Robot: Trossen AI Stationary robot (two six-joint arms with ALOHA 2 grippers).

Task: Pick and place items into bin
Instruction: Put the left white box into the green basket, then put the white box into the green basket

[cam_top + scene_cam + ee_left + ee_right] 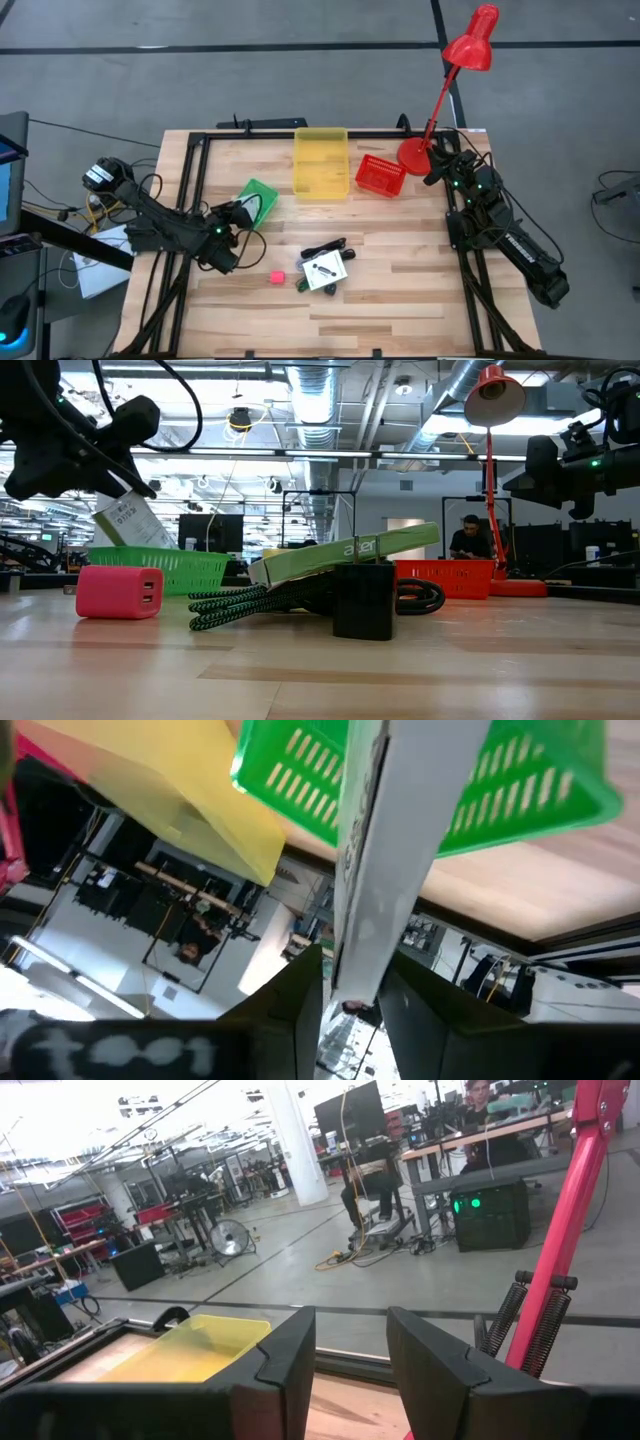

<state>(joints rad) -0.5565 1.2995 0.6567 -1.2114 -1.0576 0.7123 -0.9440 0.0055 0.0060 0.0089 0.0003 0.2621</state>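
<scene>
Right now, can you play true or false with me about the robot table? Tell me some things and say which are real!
1. The left gripper has a flat white packet between its fingers. True.
2. The packet hangs over the red basket. False: it is at the green basket; the red basket sits beside the yellow bin.
3. A pink cube lies on the table. True.
4. The right gripper is carrying the black cable. False: its fingers hold nothing, and the cable bundle lies on the table.
5. The lamp is blue. False: it is red.
</scene>
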